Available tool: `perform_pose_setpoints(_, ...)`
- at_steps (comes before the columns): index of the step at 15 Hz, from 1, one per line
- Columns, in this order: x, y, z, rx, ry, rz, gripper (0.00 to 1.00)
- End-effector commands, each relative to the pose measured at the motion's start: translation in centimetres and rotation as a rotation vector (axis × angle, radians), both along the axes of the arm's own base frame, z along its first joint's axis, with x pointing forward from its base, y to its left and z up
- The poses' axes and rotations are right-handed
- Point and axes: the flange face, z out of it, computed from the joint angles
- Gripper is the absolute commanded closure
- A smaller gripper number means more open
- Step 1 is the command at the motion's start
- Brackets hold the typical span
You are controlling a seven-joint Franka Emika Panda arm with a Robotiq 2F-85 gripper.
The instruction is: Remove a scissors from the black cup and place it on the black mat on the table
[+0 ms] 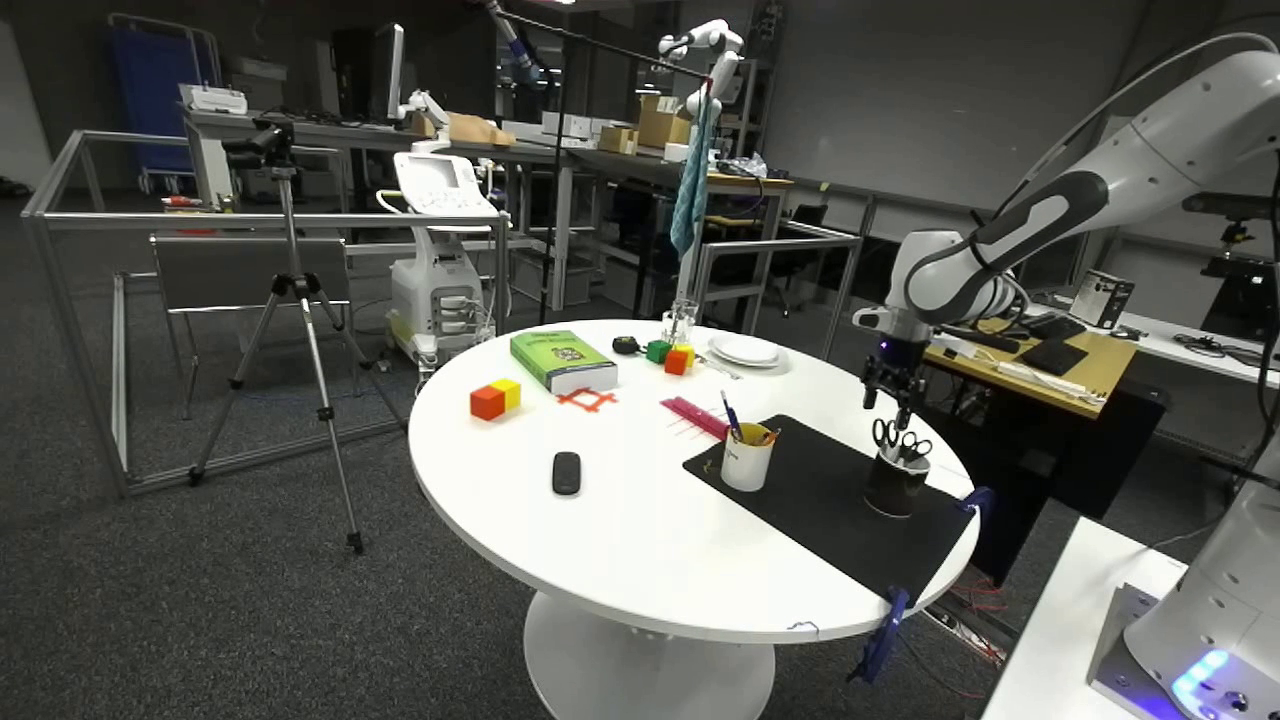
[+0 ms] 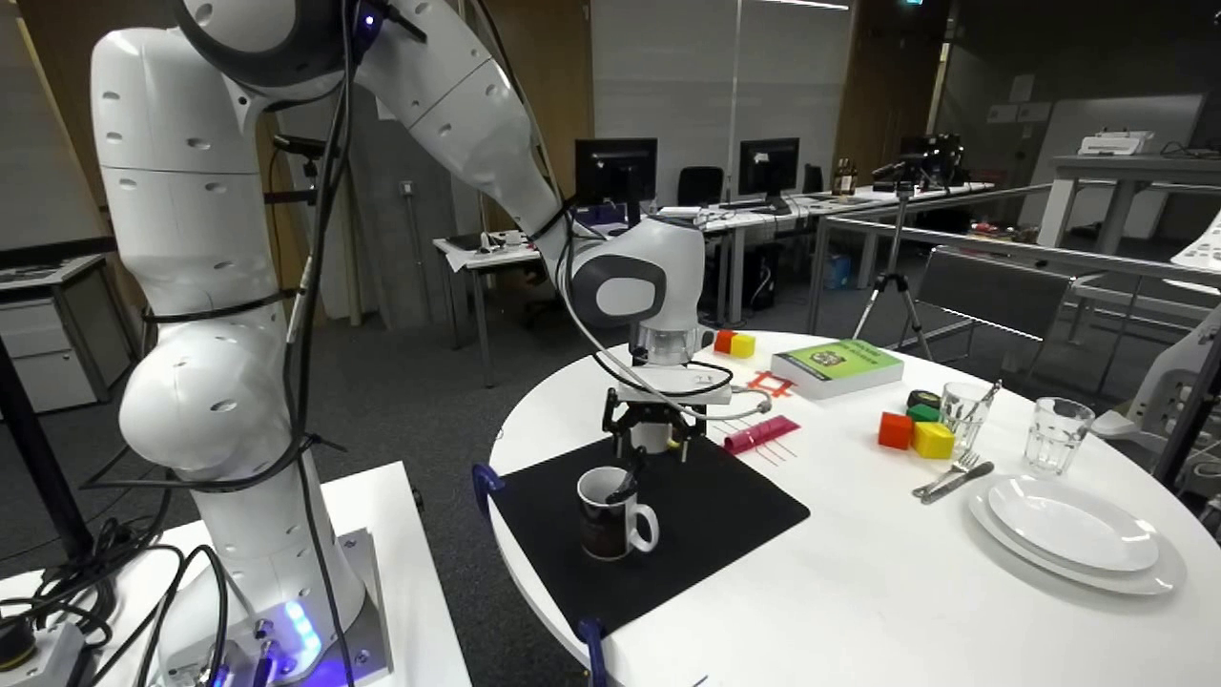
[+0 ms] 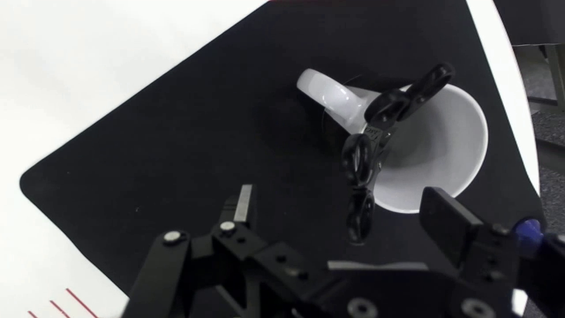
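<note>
The black cup (image 1: 895,487) stands upright on the black mat (image 1: 815,500), with black scissor handles above its rim. It is a dark mug with a white handle in an exterior view (image 2: 606,527). The wrist view looks into its white inside (image 3: 441,137) and shows two pairs of scissors, one (image 3: 357,161) nearer the jaws and one (image 3: 387,108) farther away. My gripper (image 1: 888,408) is open and empty just above the handles. In the wrist view, the nearer scissors' end loop shows between the spread fingers (image 3: 339,203), touching neither. The blades are mostly hidden in the cup.
A cream cup with pens (image 1: 746,465) stands on the mat's edge. Blue clamps (image 2: 591,644) hold the mat at the table rim. A pink roll (image 2: 760,434), a green book (image 2: 839,367), colored cubes (image 2: 933,441), glasses (image 2: 1057,434) and plates (image 2: 1078,534) are farther off.
</note>
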Motion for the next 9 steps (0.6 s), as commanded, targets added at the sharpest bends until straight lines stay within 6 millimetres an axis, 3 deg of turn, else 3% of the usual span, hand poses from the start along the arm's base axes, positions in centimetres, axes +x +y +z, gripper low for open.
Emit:
perform_pose_setpoints(1,0.47,-0.40,0.43,0.003,0.038,0.020,0.01)
perform_pose_setpoints(4,0.72,-0.24,0.46,0.021,0.038,0.008,0.07)
perform_pose_setpoints(5,0.80,-0.19,0.47,0.028,0.038,0.007,0.23)
perform_pose_setpoints(6,0.88,-0.16,0.44,0.031,0.036,0.002,0.31)
perform_pose_setpoints(9,1.00,0.00,0.29,0.029,0.033,0.008,0.49)
